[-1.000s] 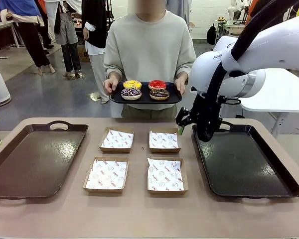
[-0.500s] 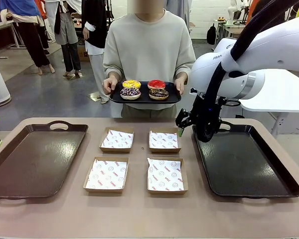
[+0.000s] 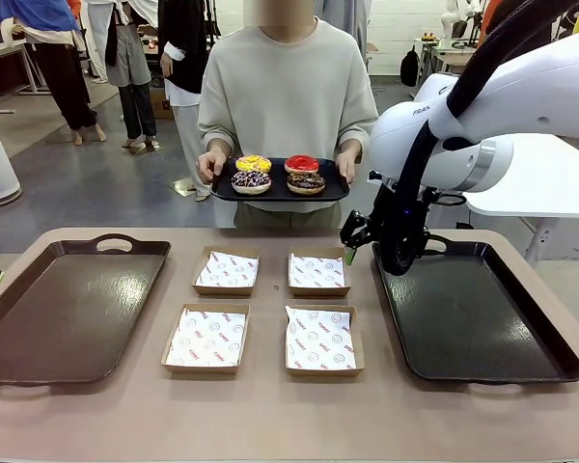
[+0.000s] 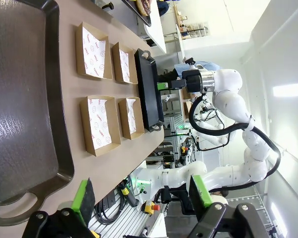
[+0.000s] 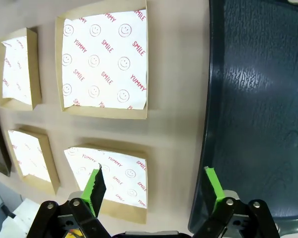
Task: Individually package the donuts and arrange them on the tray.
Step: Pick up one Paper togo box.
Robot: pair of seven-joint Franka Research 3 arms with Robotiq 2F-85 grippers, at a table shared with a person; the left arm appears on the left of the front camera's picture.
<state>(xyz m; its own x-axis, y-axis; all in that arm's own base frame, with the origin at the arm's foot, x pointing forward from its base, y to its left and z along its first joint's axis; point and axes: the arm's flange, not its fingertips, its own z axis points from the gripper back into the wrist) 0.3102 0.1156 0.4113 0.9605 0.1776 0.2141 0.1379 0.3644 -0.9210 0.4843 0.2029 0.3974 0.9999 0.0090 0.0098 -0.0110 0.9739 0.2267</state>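
Across the table a person holds a small black plate (image 3: 280,193) carrying the donuts: a yellow one (image 3: 254,163), a red one (image 3: 302,163), a chocolate one with purple-white sprinkles (image 3: 252,179) and a sprinkled chocolate one (image 3: 307,181). My right gripper (image 3: 367,247) (image 5: 154,191) hangs open and empty over the far left corner of the right dark tray (image 3: 473,313) (image 5: 258,99), beside the far right box (image 3: 318,272). The left gripper (image 4: 141,198) is open too, holding nothing, off the near end of the left dark tray (image 3: 68,309) (image 4: 20,99).
Four paper-lined cardboard boxes lie between the two trays: far left (image 3: 226,270), near left (image 3: 206,338), near right (image 3: 319,339) and the far right one. The right wrist view looks down on a lined box (image 5: 104,62). Mannequins stand far behind.
The person still holds the plate of donuts. Neither arm has moved.
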